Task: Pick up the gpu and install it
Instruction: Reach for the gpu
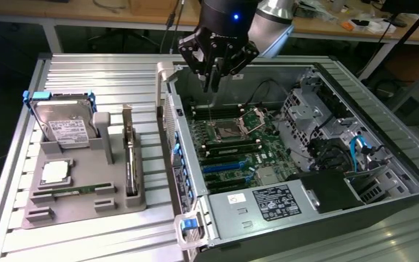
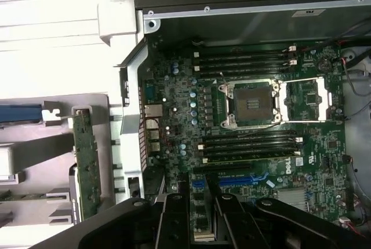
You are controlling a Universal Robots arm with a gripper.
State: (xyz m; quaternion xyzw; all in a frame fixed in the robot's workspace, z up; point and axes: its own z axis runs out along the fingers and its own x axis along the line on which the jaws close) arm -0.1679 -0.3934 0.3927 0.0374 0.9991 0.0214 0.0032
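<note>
While the gripper (image 1: 211, 86) is hanging over the far end of the open computer case (image 1: 384, 164), the gpu (image 1: 129, 158) is standing on its long edge in a slot of the grey holder tray (image 1: 85, 210), well apart from the arm and untouched.

Nearest the exterior camera, at about six o'clock in that view, the case's labelled power supply (image 1: 271, 202) is lying along the near end. A blue latch (image 1: 187, 222) is sitting at the near corner beside it.

At about eight o'clock the tray is resting on the ribbed metal table (image 1: 85, 71). In it, a slim green memory stick (image 1: 75, 190) is lying flat in the near part, and a processor chip (image 1: 55, 172) is sitting just beyond it. The gpu is running along the tray's three o'clock edge, just beside the case wall. The hard drive (image 1: 64, 128), in its blue frame, is leaning upright at the tray's far end.

At the picture's centre the motherboard (image 1: 231, 153) is lying inside the case. Its blue expansion slots (image 1: 224, 169) are nearer and the processor socket (image 1: 228, 130) is farther.

At twelve o'clock the gripper is pointing down at the board. Its fingers (image 2: 174, 220) are standing a little apart, with the board showing through the narrow gap, and they are pinching nothing.

Beyond it, a wooden workbench (image 1: 122, 12) is running across the background.
</note>
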